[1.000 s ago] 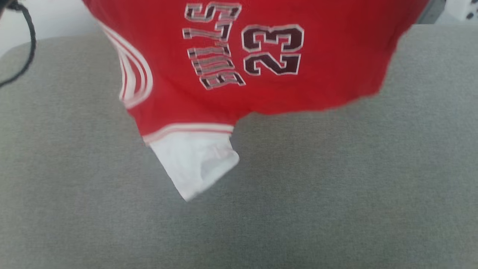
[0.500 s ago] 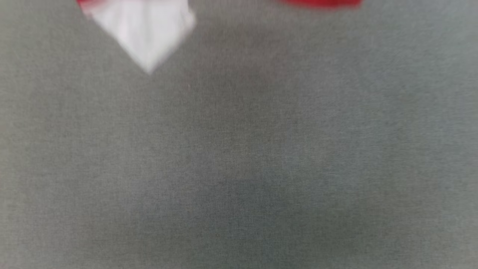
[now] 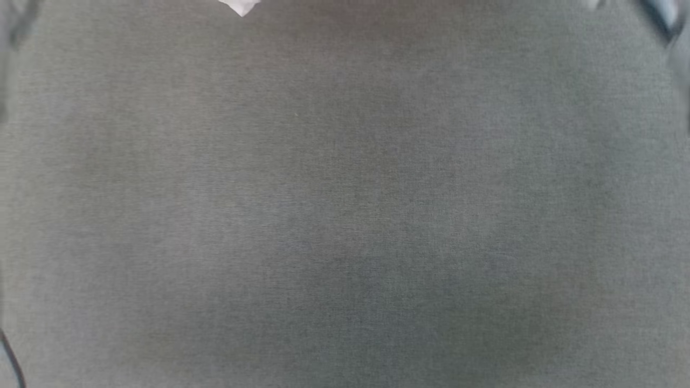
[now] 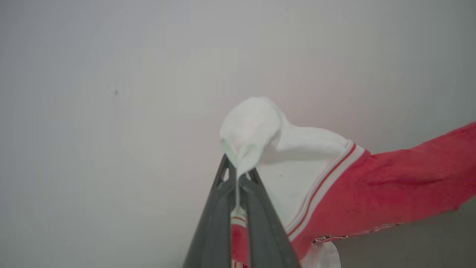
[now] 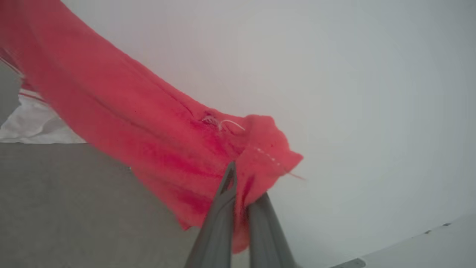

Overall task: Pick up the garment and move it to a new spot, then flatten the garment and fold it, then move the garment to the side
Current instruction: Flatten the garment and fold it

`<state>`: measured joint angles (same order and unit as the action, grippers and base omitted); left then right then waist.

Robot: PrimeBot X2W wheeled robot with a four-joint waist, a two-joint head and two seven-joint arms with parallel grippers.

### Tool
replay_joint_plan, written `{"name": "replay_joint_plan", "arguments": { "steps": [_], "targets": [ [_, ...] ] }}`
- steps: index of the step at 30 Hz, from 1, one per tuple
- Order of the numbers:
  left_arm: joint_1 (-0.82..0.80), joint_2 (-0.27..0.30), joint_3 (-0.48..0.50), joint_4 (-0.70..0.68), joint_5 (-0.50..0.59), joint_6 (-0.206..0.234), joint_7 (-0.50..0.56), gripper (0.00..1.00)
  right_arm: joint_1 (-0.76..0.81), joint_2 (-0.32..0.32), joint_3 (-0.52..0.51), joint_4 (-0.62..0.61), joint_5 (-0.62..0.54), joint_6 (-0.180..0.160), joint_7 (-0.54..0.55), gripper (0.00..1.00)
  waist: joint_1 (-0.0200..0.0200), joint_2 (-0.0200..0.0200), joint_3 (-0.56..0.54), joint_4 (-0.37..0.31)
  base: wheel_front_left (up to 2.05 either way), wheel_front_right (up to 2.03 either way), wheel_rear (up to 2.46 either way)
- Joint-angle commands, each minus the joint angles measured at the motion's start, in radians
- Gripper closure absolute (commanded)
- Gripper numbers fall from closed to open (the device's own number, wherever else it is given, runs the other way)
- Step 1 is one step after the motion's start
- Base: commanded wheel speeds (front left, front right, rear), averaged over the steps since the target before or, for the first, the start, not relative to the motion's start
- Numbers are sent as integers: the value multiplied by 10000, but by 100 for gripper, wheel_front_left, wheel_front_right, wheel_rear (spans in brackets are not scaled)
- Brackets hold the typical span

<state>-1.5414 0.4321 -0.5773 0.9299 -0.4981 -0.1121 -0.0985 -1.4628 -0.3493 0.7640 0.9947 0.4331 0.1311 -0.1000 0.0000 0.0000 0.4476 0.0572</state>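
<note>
The garment is a red jersey with white sleeves, held up in the air between both arms. My left gripper (image 4: 238, 175) is shut on the end of a white sleeve (image 4: 256, 126), and the red body (image 4: 390, 190) stretches away to the right. My right gripper (image 5: 241, 193) is shut on a bunched red corner of the garment (image 5: 156, 141). In the head view, just a white sleeve tip (image 3: 241, 7) of the garment pokes in at the top edge.
A grey fabric surface (image 3: 345, 215) spreads below. A pale wall (image 4: 111, 74) stands behind the lifted cloth. A dark cable (image 3: 11, 355) crosses the lower left corner, and a blurred dark object (image 3: 660, 16) sits at the top right.
The jersey has slid up out of the head view, from its lettering and number showing to a sleeve tip at the top edge. The whole picture has shifted, so the camera has moved.
</note>
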Motion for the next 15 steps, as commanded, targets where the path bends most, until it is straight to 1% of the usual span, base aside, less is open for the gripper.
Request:
{"name": "replay_joint_plan", "arguments": {
  "steps": [1,6,9,13,15],
  "targets": [
    [412,40,-24,36,-310,-68,326,100,319,-187,231,-233,315,-6,207,100,0,0,-140,117,0,0,0],
    [2012,176,-376,-387,-1154,-167,1703,100,1617,-875,1096,-1376,1710,-6,991,100,0,0,-411,313,0,0,0],
    [3003,367,-718,-1074,-1708,-180,2712,100,2290,-1366,1469,-2224,2528,-6,1515,100,0,0,-577,413,0,0,0],
    [4403,884,-982,-2338,-2371,-179,4020,100,3253,-2112,1848,-3351,3453,-5,2139,100,0,0,-788,493,0,0,0],
    [5154,1174,-1036,-3104,-2677,-25,4621,100,3693,-2488,1995,-3901,3790,-6,2379,100,0,0,-889,518,0,0,0]
  ]
}}
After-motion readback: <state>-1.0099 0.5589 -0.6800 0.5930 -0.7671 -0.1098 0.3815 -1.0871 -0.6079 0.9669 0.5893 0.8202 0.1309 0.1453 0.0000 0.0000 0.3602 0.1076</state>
